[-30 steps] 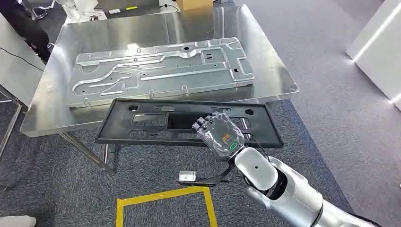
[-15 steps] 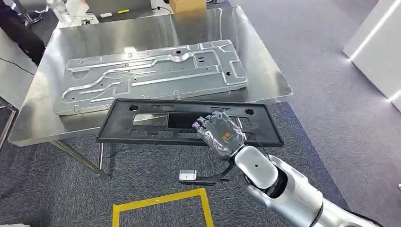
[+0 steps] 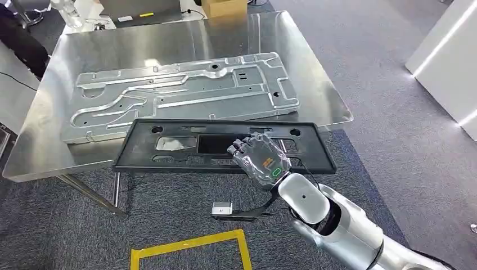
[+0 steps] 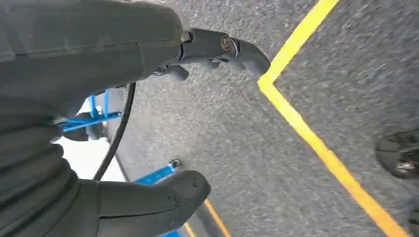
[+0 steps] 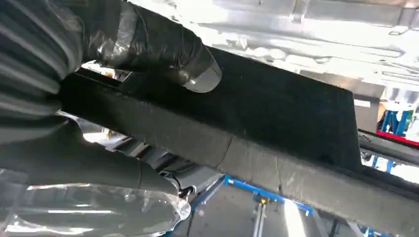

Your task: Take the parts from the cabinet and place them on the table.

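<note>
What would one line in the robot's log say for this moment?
right hand: holds black panel | panel: partly over table edge | silver plate: on table | left hand: holds nothing

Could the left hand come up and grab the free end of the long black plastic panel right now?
Probably yes. The left hand hangs empty above the grey carpet, and the long black plastic panel, held by the right hand, has nothing around its left end.

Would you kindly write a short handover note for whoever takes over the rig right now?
Right hand grips the black plastic panel at its near edge, held partly over the steel table.
Left hand hangs over the carpet, holding nothing.
Done: one silver metal panel lies flat on the table.
Left: set the black panel on the table and release it.
</note>
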### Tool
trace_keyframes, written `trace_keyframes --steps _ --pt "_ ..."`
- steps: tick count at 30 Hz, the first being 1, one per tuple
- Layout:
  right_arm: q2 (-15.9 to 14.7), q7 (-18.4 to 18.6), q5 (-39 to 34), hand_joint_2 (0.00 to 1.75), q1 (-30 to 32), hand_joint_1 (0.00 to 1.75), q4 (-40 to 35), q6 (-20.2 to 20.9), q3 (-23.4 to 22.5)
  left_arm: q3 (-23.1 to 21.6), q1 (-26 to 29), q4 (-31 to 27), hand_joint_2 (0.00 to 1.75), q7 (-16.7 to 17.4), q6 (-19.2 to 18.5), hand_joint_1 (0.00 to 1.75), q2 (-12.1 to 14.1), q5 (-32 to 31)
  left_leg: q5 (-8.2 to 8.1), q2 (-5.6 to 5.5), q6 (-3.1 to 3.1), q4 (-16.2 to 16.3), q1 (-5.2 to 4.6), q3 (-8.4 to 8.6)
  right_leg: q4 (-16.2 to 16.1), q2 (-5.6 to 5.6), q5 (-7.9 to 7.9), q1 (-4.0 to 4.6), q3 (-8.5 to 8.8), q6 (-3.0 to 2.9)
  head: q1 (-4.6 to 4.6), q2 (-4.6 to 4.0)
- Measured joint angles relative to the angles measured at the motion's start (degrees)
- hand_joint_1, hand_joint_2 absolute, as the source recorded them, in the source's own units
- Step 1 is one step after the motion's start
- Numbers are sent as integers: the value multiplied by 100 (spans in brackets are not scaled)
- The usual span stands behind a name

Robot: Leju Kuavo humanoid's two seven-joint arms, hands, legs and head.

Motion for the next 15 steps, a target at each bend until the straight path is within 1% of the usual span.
trace_keyframes --steps 1,3,4,5,6,7,8,9,10,11,12,13,14,15 --pt "0 0 0 175 -23 175 0 0 0 0 8 0 175 2 0 0 0 0 -24 12 46 -18 3 32 230 -11 -104 7 -115 13 5 0" --pt "0 0 0 175 -20 175 9 0 0 0 2 0 175 2 0 0 0 0 -59 15 96 -18 -6 60 1112 -19 -449 1 -630 34 2 0" --pt "0 -2 0 175 -6 175 26 2 2 0 0 0 175 0 0 0 0 0 -81 14 112 -17 -14 75 1506 -20 -548 2 -891 42 4 0" --pt "0 -2 0 175 7 175 46 2 11 0 1 0 175 2 -2 0 0 0 -106 9 117 -16 -19 104 1708 -21 -510 2 -1068 44 2 0" --pt "0 -2 0 175 13 175 61 4 20 0 5 0 175 2 -2 0 0 0 -138 2 115 -16 -25 155 1595 -23 -305 3 -1082 34 2 0" --pt "0 -2 0 175 10 175 66 4 22 0 10 0 175 0 -2 0 -2 0 -177 -3 112 -16 -32 209 1260 -23 -18 5 -972 12 2 0" --pt "0 -2 0 175 2 175 66 4 22 0 8 0 175 0 -2 0 -4 0 -219 -8 102 -16 -40 280 740 -24 328 11 -756 -26 2 0" --pt "0 -2 0 175 -7 175 68 4 22 0 7 0 175 -4 -2 0 -9 0 -268 -11 86 -18 -45 326 180 -33 623 36 -534 -90 5 0" --pt "0 0 0 175 -19 175 79 4 22 0 12 0 175 -6 -9 0 -41 0 -294 -9 59 -19 -57 311 136 -55 515 76 -479 -144 2 0" --pt "0 -2 0 175 -43 175 85 9 24 0 -5 0 175 -9 -5 0 -33 0 -316 -15 19 7 -77 304 -31 -57 477 85 -442 -153 5 0" --pt "2 -22 0 175 -48 175 90 15 35 0 -9 0 175 -20 -6 0 -35 2 -313 -7 -11 -7 -45 297 3 -52 472 102 -460 -157 2 0" --pt "-4 -37 2 175 -76 175 96 24 42 0 -11 0 175 -24 -7 0 -37 2 -329 4 -45 -40 -44 315 7 -40 442 116 -460 -192 9 0" --pt "-9 -37 11 175 -95 175 103 35 55 0 -13 0 175 -31 -7 0 -37 4 -350 16 -77 -54 -67 354 -51 -34 440 85 -420 -206 7 0" --pt "-7 -41 22 175 -113 175 101 48 68 -2 -12 0 175 -33 -9 0 -33 11 -400 13 -104 -28 -56 363 -132 -35 449 28 -342 -220 2 0"
